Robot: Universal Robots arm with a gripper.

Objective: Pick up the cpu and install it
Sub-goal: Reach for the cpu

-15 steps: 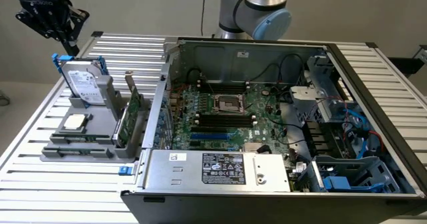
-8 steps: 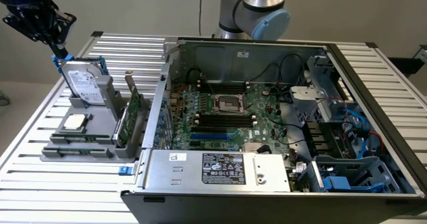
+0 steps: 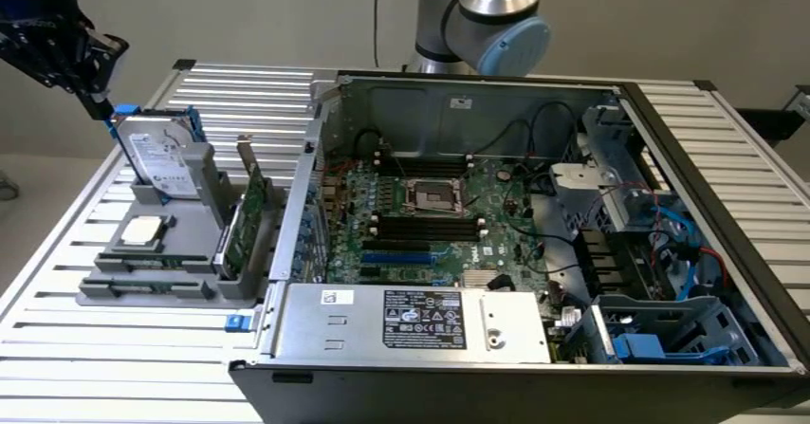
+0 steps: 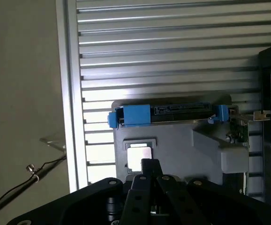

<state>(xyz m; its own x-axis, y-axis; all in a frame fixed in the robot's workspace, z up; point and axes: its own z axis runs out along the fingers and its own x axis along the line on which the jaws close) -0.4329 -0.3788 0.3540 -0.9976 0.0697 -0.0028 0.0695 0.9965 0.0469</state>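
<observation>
Tool (image 3: 94, 94) is noted high at the exterior view's left, over the far corner of the slatted table (image 3: 114, 348), above the upright hard drive (image 3: 162, 151). In the wrist view its fingers are seen pressed together at the tips, with nothing between them; the tool is closed and empty.

The cpu (image 3: 143, 231) is found lying flat in a square recess of the grey fixture (image 3: 171, 282), metal top plate up, on the table just beside the open computer case (image 3: 708, 158). It is well below the tool and not touched by it. From the wrist view the closed fingertips line up with the edge of the cpu, so the tool appears to hang roughly over it, though the height makes this hard to settle.

The hard drive is held on edge in the same fixture, blue handles (image 4: 131, 115) at its ends. Inside the case, the motherboard (image 3: 431, 230) is exposed, and the square socket frame (image 3: 437, 196) with its dark centre is seen unoccupied. A labelled power supply (image 3: 418, 322) is seated along the near wall of the case.
</observation>
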